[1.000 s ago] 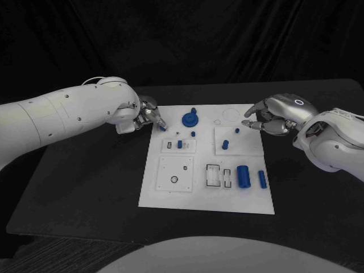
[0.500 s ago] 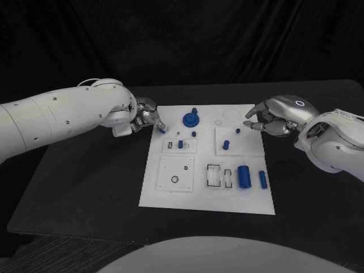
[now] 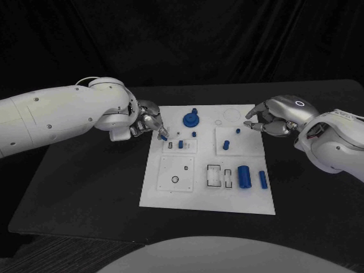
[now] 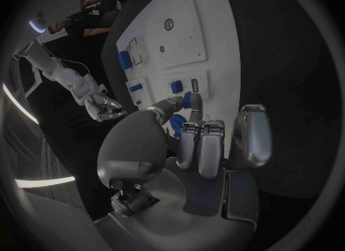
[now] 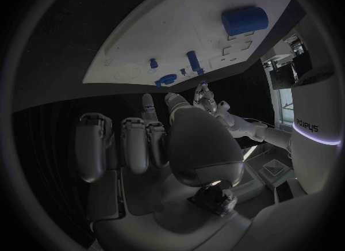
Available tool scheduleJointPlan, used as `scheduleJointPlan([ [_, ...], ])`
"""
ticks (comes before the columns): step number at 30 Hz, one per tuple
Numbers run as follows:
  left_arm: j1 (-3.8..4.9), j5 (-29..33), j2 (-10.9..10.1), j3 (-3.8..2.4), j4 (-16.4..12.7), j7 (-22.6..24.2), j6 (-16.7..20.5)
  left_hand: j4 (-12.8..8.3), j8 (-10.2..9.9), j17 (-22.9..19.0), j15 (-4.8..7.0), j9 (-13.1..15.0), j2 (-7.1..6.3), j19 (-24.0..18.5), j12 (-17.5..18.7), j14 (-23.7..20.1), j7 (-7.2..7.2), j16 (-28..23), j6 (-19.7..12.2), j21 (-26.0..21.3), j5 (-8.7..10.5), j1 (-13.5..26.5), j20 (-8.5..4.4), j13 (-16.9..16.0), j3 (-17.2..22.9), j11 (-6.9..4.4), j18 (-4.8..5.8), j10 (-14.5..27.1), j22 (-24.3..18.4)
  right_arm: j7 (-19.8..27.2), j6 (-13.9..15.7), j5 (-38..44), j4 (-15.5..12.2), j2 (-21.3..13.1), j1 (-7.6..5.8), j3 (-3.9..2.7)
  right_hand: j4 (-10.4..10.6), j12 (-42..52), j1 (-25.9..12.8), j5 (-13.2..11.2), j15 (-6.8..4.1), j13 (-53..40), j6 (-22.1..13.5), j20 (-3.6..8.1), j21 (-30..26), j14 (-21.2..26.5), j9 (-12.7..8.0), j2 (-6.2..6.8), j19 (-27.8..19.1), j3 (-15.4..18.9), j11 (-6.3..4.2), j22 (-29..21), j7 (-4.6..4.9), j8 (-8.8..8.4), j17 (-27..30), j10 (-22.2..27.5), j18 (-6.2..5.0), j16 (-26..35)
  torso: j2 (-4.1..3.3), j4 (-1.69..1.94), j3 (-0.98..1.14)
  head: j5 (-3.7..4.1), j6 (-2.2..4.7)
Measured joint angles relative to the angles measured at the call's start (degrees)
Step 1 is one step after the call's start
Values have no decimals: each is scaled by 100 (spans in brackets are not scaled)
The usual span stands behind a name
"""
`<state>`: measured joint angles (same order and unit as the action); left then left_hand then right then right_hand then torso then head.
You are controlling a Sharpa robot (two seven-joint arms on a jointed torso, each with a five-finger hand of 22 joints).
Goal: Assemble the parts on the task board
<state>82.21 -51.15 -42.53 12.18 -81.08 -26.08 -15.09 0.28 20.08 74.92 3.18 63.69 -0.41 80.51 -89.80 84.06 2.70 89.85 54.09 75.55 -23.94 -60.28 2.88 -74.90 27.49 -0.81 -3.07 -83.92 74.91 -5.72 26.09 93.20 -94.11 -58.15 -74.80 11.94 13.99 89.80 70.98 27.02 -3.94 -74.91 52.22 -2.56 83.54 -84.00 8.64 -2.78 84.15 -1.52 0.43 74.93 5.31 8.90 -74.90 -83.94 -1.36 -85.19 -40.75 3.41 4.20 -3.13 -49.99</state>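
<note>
The white task board (image 3: 206, 199) lies mid-table. My left hand (image 3: 147, 121) hovers at the board's far left edge and pinches a small blue part (image 3: 162, 136) between thumb and finger; the same small blue part (image 4: 191, 100) shows at the fingertips (image 4: 188, 141). Just beside it are a blue round knob (image 3: 191, 119), a small peg (image 3: 193, 134) and a blue piece in a slot (image 3: 180, 144). My right hand (image 3: 271, 119) hangs over the board's far right corner, fingers curled in with nothing in them. Two blue cylinders (image 3: 243, 176) lie at the near right.
The board carries raised white blocks with holes and slots (image 3: 176, 172). A blue peg (image 3: 226, 144) stands near the right hand, with a smaller one (image 3: 237, 131) behind it. Black table (image 3: 83, 187) surrounds the board on all sides, and a dark curtain hangs behind.
My left hand has shifted a little towards me and over the board's left edge, carrying the small blue part along. The right hand has stayed where it was.
</note>
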Motion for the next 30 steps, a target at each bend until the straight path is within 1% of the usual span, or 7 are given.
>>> scheduleJointPlan([
  [1, 0, 0, -15, 1, -51, -42, 16, -3, 0, 0, 2, -1, 0, 4, 0, -2, 3, 0, 3, 0, 0, 0, -4, -2, 10, 0, -1, 0, 0, -4, -1, 0, -1, 0, 0, 0, 0, 0, 23, 0, 0, 0, 0, 0, 0, 0, 0, 23, 0, 0, 0, 0, 0, 0, 0, 0, 0, 0, -1, 0, 2, -8, 0],
  [6, -3, 0, -38, 2, -186, -173, 92, 1, 0, 0, 21, -2, 20, 19, 0, -21, 8, 0, 9, 0, -29, 20, -19, -5, 29, 0, 0, 0, 0, -13, -2, 0, -1, 4, 0, 0, -17, 0, 23, 45, 0, 0, 12, 0, 0, 0, 0, 23, 0, -17, 0, 0, -12, -21, 0, 0, 0, 0, -4, -3, 9, -41, 0],
  [10, -51, 0, -39, 1, -222, -235, 177, 26, 0, 0, 21, -3, 7, 19, 0, -22, 9, 0, 10, 0, -30, 38, -20, -5, 54, 0, 0, 0, 0, -15, -3, -1, 0, 8, 0, 0, -17, 0, 23, 70, 0, 0, 20, 0, 0, 0, 0, 23, 0, -16, 0, -1, -20, -21, 0, 0, 0, 0, -11, -10, 9, -46, 0],
  [15, -118, 0, -25, 4, -222, -261, 299, 3, 0, 0, 21, -3, 24, 19, 0, -21, 17, 0, 18, 0, -30, 68, -19, -4, 108, 0, 0, 0, 0, -16, -4, -1, 3, 10, 2, 0, -17, 0, 44, 127, 0, 0, 20, 0, 0, 0, 0, 44, 0, -48, 0, -1, -20, -21, 0, 0, 0, 0, -14, -3, -3, -36, 0],
  [24, -160, 0, -23, 4, -215, -261, 501, 2, -1, -1, 21, -4, 27, 19, 0, -22, 18, 0, 20, 0, 19, 70, -20, -4, 108, -12, 0, -12, 0, -17, -4, -1, 6, 17, 6, 0, -48, 0, 60, 196, 0, 0, 23, 0, 0, 0, 0, 61, 0, -79, -1, -1, -18, -42, 0, 1, 0, 0, -5, -7, -25, -55, 0],
  [26, -169, 0, -23, 3, -215, -259, 525, 2, -1, -1, 21, -4, 47, 19, 0, -22, 19, 0, 21, 0, 38, 89, -20, -4, 108, -12, 0, -12, 0, -17, -4, -1, 7, 18, 7, 0, -48, 0, 73, 203, 0, 0, 40, 0, 0, 0, 0, 74, 0, -79, -1, -1, -1, -42, 0, 1, 0, 0, -5, -9, -27, -60, 0],
  [30, -223, 0, -23, 2, -216, -255, 581, 2, -4, -1, 21, -2, 47, 19, 0, -22, 28, 0, 29, 0, 45, 90, -20, -3, 109, -12, 0, -12, 0, -18, -4, -1, 10, 26, 10, 0, -53, 0, 73, 244, 0, 0, 40, 0, 0, 0, 0, 74, 0, -105, -1, -2, -1, -71, 0, 1, 0, 22, -5, -13, -29, -74, 0],
])
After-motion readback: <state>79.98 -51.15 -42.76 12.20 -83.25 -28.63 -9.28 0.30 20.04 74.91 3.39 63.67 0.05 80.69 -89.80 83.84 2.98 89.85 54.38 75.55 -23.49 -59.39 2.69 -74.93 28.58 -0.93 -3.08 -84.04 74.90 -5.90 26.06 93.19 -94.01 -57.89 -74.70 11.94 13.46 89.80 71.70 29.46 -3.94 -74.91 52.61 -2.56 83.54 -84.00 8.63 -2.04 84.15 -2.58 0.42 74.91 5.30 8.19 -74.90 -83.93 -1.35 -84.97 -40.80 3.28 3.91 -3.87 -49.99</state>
